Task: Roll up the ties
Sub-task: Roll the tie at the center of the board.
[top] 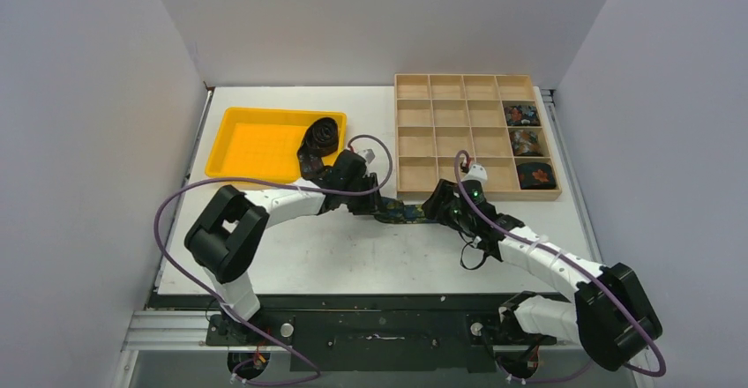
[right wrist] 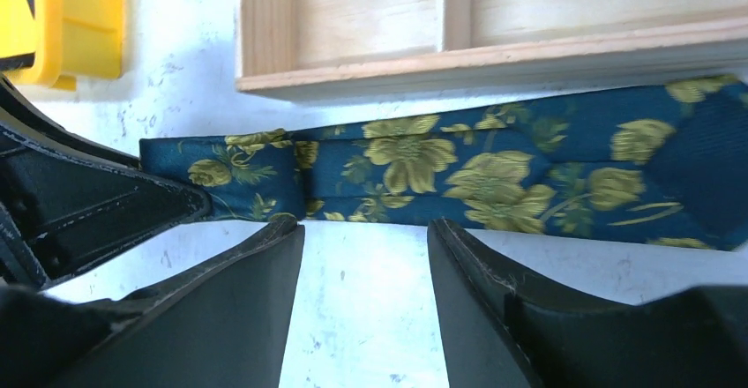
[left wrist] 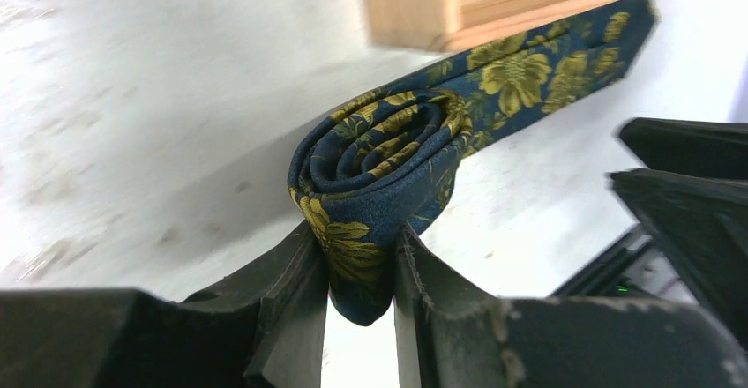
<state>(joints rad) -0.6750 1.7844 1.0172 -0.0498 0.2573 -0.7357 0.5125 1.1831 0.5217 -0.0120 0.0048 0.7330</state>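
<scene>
Left fingers pinch the coiled end of the tie on the table by the box, right fingers spread beside the flat tail, so I'd keep that pinch tight and roll straight with no slack.

Top view: tie is largely covered by left gripper and right gripper; only a short strip is seen between them. Left wrist: wooden box is blurred and cropped by the top edge. Right wrist: yellow tray is cut off at the corner.
</scene>
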